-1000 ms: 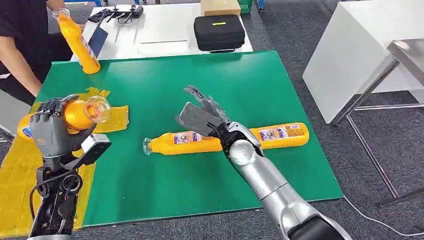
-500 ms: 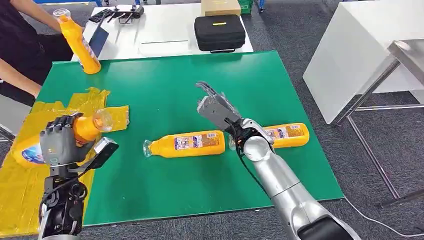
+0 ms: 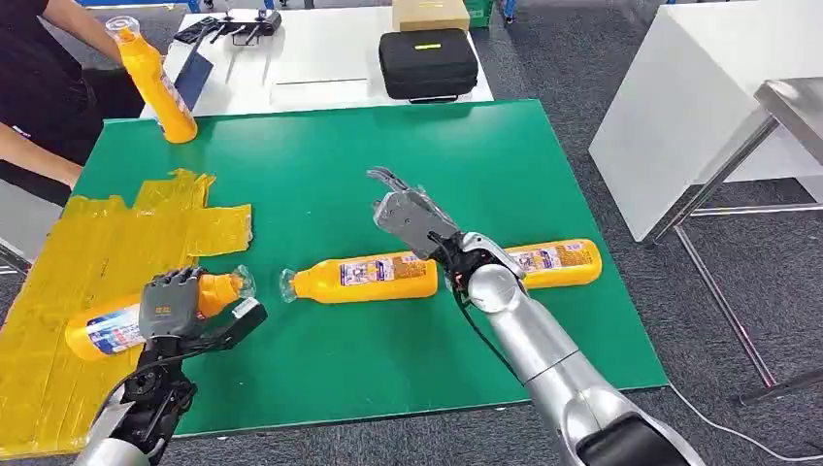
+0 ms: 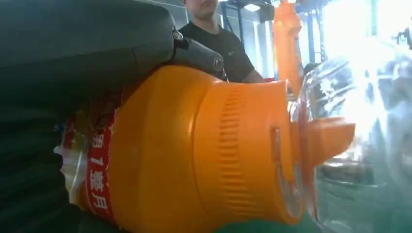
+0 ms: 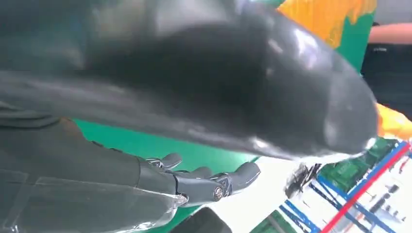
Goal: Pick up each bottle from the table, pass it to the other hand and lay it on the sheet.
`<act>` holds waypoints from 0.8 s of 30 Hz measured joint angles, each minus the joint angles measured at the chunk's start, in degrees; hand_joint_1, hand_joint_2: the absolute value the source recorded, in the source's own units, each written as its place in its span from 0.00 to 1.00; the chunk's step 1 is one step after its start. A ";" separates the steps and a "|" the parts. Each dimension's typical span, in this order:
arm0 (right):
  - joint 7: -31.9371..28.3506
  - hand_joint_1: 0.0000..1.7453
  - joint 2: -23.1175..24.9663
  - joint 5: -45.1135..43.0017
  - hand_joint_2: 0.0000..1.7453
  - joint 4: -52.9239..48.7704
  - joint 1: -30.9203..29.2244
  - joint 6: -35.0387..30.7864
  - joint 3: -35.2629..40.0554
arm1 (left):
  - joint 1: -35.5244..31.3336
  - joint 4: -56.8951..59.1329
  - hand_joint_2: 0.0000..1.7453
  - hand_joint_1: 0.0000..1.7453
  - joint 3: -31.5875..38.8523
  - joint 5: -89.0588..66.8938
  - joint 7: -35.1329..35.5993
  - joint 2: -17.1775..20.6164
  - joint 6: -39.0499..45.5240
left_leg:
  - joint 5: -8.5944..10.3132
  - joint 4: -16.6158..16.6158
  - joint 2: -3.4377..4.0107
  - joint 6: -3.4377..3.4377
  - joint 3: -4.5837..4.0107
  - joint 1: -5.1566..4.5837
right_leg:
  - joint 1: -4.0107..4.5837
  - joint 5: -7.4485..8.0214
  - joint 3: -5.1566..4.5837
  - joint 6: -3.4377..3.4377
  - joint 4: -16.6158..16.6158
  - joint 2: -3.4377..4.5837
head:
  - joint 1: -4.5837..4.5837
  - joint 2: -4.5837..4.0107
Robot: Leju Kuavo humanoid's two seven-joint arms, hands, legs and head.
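Four orange bottles [image 3: 364, 277], one yellow sheet [image 3: 58, 282]

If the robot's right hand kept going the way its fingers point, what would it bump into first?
Probably nothing soon. The right hand is open, fingers pointing across the bare green mat, roughly toward the upright bottle at the far corner. Its height is unclear, so it might pass over.
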 measured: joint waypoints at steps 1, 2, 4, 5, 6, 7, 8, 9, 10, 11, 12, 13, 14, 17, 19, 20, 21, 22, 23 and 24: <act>0.02 0.00 -0.02 0.00 0.00 0.02 -0.01 0.02 0.20 | -0.76 1.38 1.00 0.00 -1.04 0.02 0.18 0.29 -0.02 | 0.00 -0.01 -0.01 0.00 0.02 0.00 | 0.00 0.00 0.03 0.00 0.00 -0.01 | -0.02 0.00; 0.02 0.00 -0.05 0.00 1.00 0.02 -0.01 0.02 0.31 | -1.43 2.69 0.00 0.00 -1.88 0.04 0.25 0.62 0.00 | 0.00 -0.01 -0.01 0.00 0.03 0.00 | 0.00 0.00 0.04 0.00 0.00 -0.02 | 0.00 0.00; 0.17 0.00 -0.11 0.17 1.00 0.02 -0.01 0.24 0.44 | -2.45 4.77 0.00 0.00 -3.29 0.33 0.16 1.01 -0.15 | 0.01 -0.02 -0.04 0.01 0.06 0.00 | -0.01 0.00 0.11 0.00 -0.01 -0.06 | 0.00 0.00; 0.67 0.00 -0.20 0.72 1.00 0.11 -0.07 0.76 0.63 | -2.90 5.78 0.00 0.00 -3.88 0.39 -0.21 1.16 -0.30 | 0.01 -0.03 -0.04 0.01 0.13 0.00 | -0.01 -0.01 0.19 -0.01 -0.02 -0.08 | -0.02 0.00; 1.36 0.00 -0.30 1.45 1.00 0.26 -0.14 1.34 0.94 | -3.31 6.50 0.00 0.00 -4.38 0.39 -0.43 1.47 -0.45 | 0.00 -0.03 -0.05 0.01 0.16 0.00 | -0.01 -0.01 0.30 -0.01 -0.02 -0.11 | 0.00 0.00; 2.32 0.00 -0.42 2.37 1.00 0.55 -0.35 2.04 1.34 | -3.72 7.21 0.00 0.00 -4.78 0.42 -0.50 1.66 -0.52 | 0.00 -0.04 -0.05 0.01 0.24 0.00 | 0.00 -0.02 0.37 -0.02 -0.02 -0.12 | -0.02 0.00; 3.59 0.00 -0.55 3.72 1.00 1.07 -0.69 2.84 1.95 | -4.13 7.95 0.00 0.00 -5.29 0.42 -0.76 1.82 -0.55 | 0.01 -0.04 -0.05 0.01 0.27 0.00 | 0.00 -0.02 0.41 -0.02 -0.02 -0.12 | -0.02 0.00; 4.77 0.00 -0.66 5.10 1.00 1.64 -1.02 3.46 2.45 | -4.41 8.47 0.00 0.00 -5.65 0.50 -1.05 2.12 -0.52 | 0.03 -0.04 -0.04 -0.02 0.29 0.01 | 0.01 -0.01 0.42 -0.02 -0.02 -0.12 | -0.04 0.00; 5.97 0.00 -0.77 6.57 1.00 2.41 -1.46 4.00 3.00 | -4.66 8.80 0.00 0.00 -5.81 0.63 -1.44 2.21 -0.50 | 0.07 -0.04 -0.05 -0.04 0.31 0.01 | 0.01 -0.01 0.45 -0.02 -0.01 -0.12 | -0.02 0.00; 7.11 0.00 -0.90 8.25 1.00 3.52 -1.97 4.61 3.68 | -4.84 9.20 0.00 0.00 -5.90 0.98 -2.03 2.30 -0.41 | 0.16 -0.04 -0.07 -0.03 0.33 0.01 | 0.01 0.00 0.46 -0.02 -0.01 -0.14 | -0.02 0.00; 8.06 0.00 -0.92 9.91 1.00 4.78 -2.44 4.96 4.33 | -4.96 9.46 0.00 0.00 -6.03 1.33 -2.74 2.32 -0.18 | 0.23 -0.04 -0.12 -0.08 0.40 0.01 | 0.01 0.00 0.47 -0.03 0.00 -0.16 | -0.02 0.00; 8.97 0.00 -0.90 11.53 1.00 6.08 -2.93 5.07 4.92 | -5.03 9.61 0.00 0.00 -6.16 1.97 -3.72 2.32 0.09 | 0.25 -0.04 -0.19 -0.09 0.40 0.01 | 0.01 0.02 0.48 -0.03 0.00 -0.20 | -0.02 0.00; 9.75 0.00 -0.90 13.08 1.00 7.37 -3.31 5.22 5.42 | -5.03 9.63 0.00 0.00 -6.18 2.60 -4.72 2.32 0.15 | 0.27 -0.04 -0.22 -0.11 0.40 0.02 | 0.01 0.02 0.50 -0.03 0.02 -0.25 | -0.04 0.00; 10.86 0.00 -0.79 15.48 1.00 11.39 -4.09 5.29 6.71 | -4.88 9.61 0.00 0.00 -6.20 4.35 -7.10 2.32 0.26 | 0.28 -0.04 -0.27 -0.11 0.41 0.02 | 0.01 0.03 0.51 -0.02 0.03 -0.28 | -0.02 0.00; 11.21 0.00 -0.76 16.19 1.00 13.24 -4.20 5.29 7.28 | -4.81 9.52 0.00 0.00 -6.18 4.83 -7.73 2.32 0.28 | 0.28 -0.04 -0.27 -0.11 0.39 0.02 | 0.01 0.02 0.51 -0.02 0.03 -0.28 | 0.00 0.00; 11.28 0.00 -0.74 16.67 1.00 13.92 -4.24 5.27 7.52 | -4.59 9.24 0.00 0.00 -6.18 5.28 -8.10 2.32 0.28 | 0.28 -0.04 -0.27 -0.11 0.38 0.02 | 0.01 0.02 0.50 -0.02 0.03 -0.28 | -0.02 0.00; 11.34 0.00 -0.70 17.03 1.00 14.60 -4.43 5.18 7.74 | -4.21 8.71 0.00 0.00 -6.16 5.88 -8.61 2.32 0.28 | 0.27 -0.03 -0.25 -0.11 0.38 0.02 | 0.01 0.02 0.48 -0.02 0.03 -0.27 | -0.02 0.00; 11.52 0.00 -0.55 17.69 1.00 15.68 -4.58 5.03 7.89 | -3.74 7.71 0.00 0.00 -5.94 7.06 -9.73 2.32 0.24 | 0.27 -0.03 -0.25 -0.11 0.37 0.02 | 0.01 0.02 0.46 -0.02 0.02 -0.27 | 0.00 0.00; 11.67 0.00 -0.37 18.07 1.00 16.80 -4.67 4.83 8.00 | -3.04 6.47 0.00 0.00 -5.42 8.47 -11.07 2.28 0.24 | 0.27 -0.03 -0.25 -0.11 0.33 0.01 | 0.02 0.02 0.40 -0.02 0.02 -0.27 | 0.00 0.00; 11.80 0.00 -0.26 18.43 1.00 17.80 -4.74 4.68 8.05 | -2.42 5.16 0.00 0.00 -4.83 9.85 -12.07 2.12 0.24 | 0.27 -0.03 -0.26 -0.11 0.27 0.01 | 0.02 0.02 0.34 -0.02 0.03 -0.27 | 0.00 0.00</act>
